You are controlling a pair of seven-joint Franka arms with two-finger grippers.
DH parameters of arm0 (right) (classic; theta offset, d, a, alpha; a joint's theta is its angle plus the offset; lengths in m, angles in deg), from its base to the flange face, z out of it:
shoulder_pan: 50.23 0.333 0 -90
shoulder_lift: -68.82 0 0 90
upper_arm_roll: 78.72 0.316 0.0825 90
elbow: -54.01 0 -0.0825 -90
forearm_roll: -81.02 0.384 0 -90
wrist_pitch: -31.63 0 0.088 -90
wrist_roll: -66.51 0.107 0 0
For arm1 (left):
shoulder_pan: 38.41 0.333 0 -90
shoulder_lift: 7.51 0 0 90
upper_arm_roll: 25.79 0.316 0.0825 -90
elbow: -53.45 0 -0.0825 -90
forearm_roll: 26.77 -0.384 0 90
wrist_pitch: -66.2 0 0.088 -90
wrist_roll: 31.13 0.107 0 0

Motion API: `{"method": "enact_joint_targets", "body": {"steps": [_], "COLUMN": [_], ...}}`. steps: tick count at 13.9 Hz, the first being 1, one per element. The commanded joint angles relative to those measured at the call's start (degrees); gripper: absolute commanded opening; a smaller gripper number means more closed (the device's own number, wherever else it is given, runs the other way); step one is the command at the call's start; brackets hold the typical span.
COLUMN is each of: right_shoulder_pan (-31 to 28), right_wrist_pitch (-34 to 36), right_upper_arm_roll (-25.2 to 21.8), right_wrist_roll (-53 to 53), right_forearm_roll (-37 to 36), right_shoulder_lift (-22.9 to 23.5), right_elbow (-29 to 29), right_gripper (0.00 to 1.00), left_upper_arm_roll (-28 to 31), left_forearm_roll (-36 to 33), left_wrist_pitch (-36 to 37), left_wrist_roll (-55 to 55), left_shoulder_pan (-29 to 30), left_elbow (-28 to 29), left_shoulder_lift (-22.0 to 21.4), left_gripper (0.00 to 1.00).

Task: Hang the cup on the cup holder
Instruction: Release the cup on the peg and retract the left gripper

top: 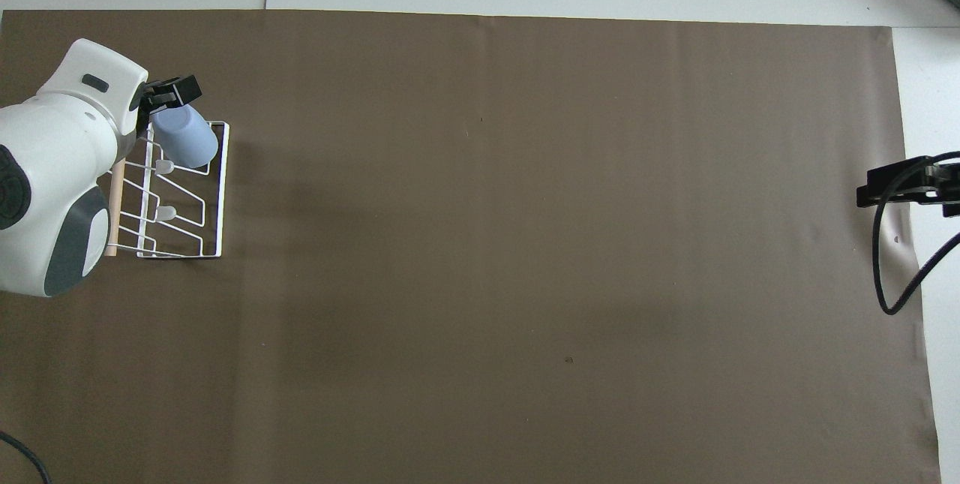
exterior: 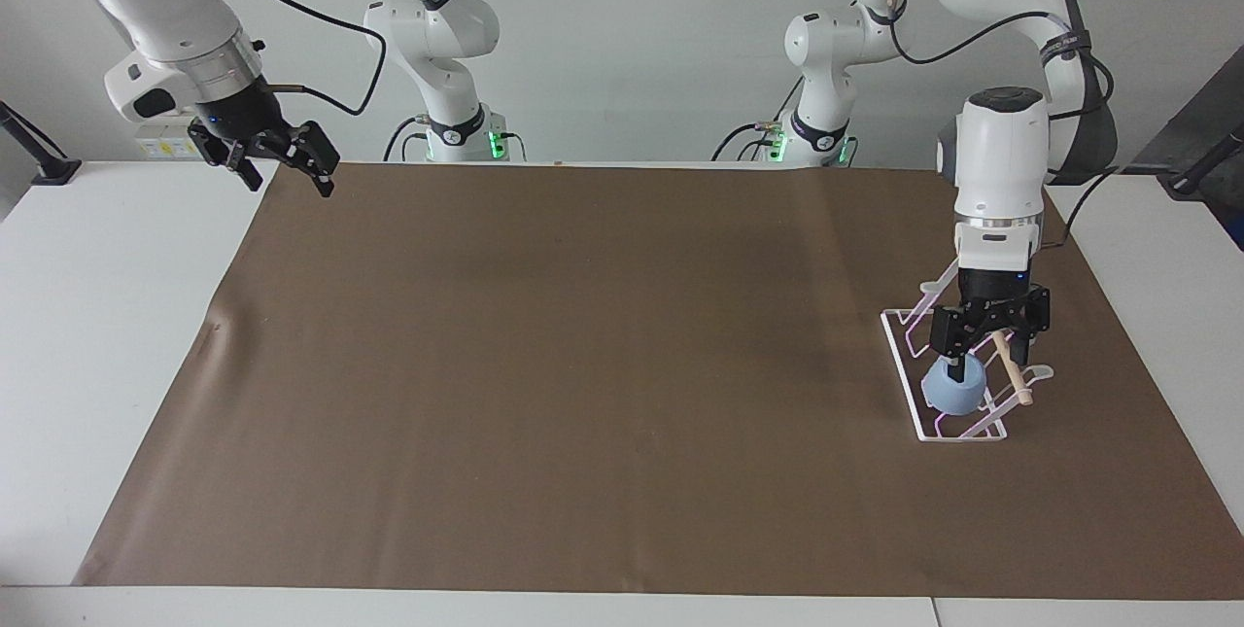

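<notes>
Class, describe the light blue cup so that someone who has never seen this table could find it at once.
Start at the brown mat and go to the left arm's end, where the white wire cup holder stands. The cup sits tilted on the prong farthest from the robots, with the left gripper over it. It is the only blue thing, and the only cup on the rack.
</notes>
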Motion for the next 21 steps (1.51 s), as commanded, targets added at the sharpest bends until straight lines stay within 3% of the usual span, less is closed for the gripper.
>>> {"method": "enact_joint_targets", "body": {"steps": [1, 7, 9, 14, 21], "right_shoulder_pan": [-0.06, 0.38, 0.64, 3.63, 3.02], "right_wrist_pitch": [0.53, -0.17, -0.35, -1.67, -1.67], "right_upper_arm_roll": [0.15, 0.15, 0.24, 0.24, 0.24], "right_wrist_roll": [-1.4, -0.7, -0.61, 0.44, 0.18], "right_forearm_roll": [-0.08, -0.52, -0.52, -0.6, -0.96], "right_shoulder_lift": [-2.11, -2.29, -2.2, -2.2, -2.29], "right_elbow": [-2.3, -2.56, -2.39, -2.48, -2.92], "right_gripper": [1.0, 1.0, 1.0, 1.0, 1.0], "left_upper_arm_roll": [-0.19, -1.51, -1.6, -0.72, -0.46], "left_forearm_roll": [-1.24, -0.54, 3.3, 23.68, 25.47], "left_wrist_pitch": [0.59, 14.81, 19.39, 43.53, 61.75], "left_wrist_roll": [0.97, 4.31, 7.45, 31.61, 36.48], "left_shoulder_pan": [0.36, -1.83, -3.5, -2.73, -1.84], "left_elbow": [0.66, 0.31, -1.79, -15.4, -27.63], "left_shoulder_lift": [-1.52, -7.32, -7.67, -7.94, -5.4], "left_gripper": [1.0, 1.0, 1.0, 1.0, 1.0]}}
